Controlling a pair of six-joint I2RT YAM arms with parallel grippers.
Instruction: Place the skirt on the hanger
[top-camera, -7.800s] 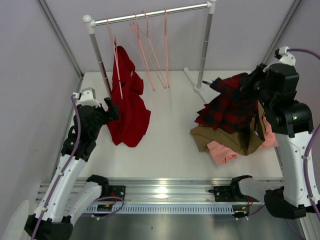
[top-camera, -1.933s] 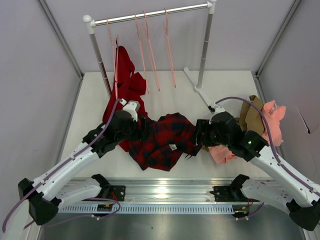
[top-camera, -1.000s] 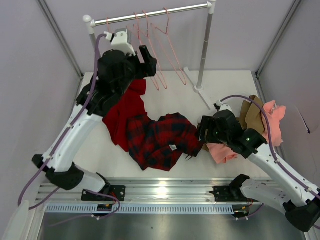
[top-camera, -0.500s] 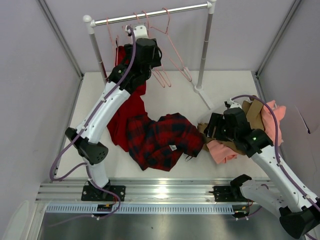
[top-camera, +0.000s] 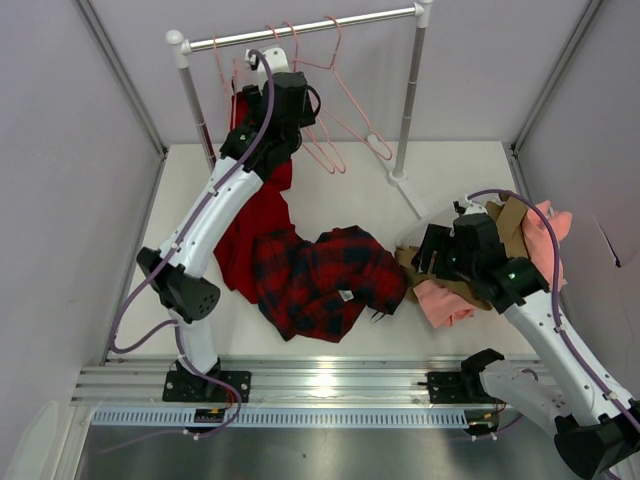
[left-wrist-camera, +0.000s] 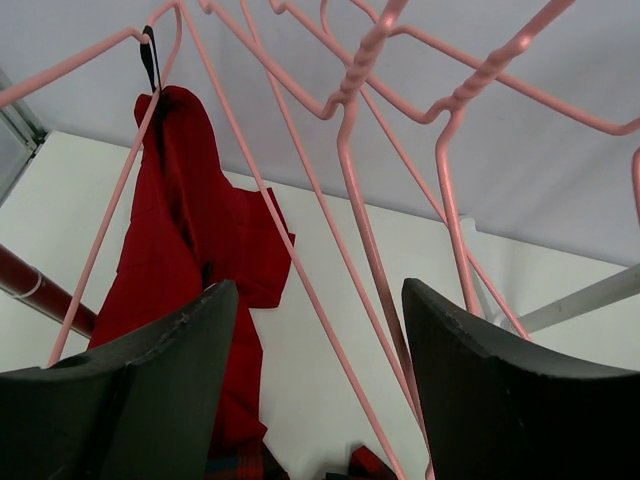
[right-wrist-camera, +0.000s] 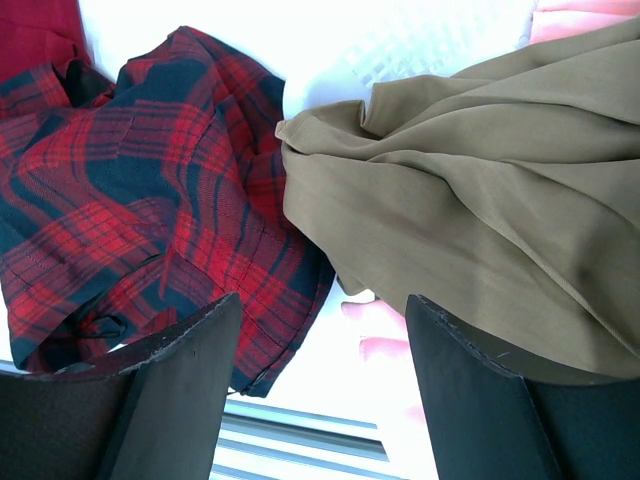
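The red and navy plaid skirt lies crumpled on the table, and its right part shows in the right wrist view. Several pale-pink hangers hang from the rail and are swung to the right. My left gripper is raised among them. It stands open, with thin hanger wires running between its fingers, and neither finger presses on them. My right gripper hovers open just right of the skirt's edge, over the tan cloth, holding nothing.
A plain red garment hangs from the rail's left end down to the table. Tan and pink clothes are piled at the right. The metal rail and its right post stand at the back.
My left gripper has pushed in among the hangers, which swung right, and its jaws narrowed slightly. My right gripper has drawn back to the right, away from the skirt. The skirt has moved from the right to the middle of the table.
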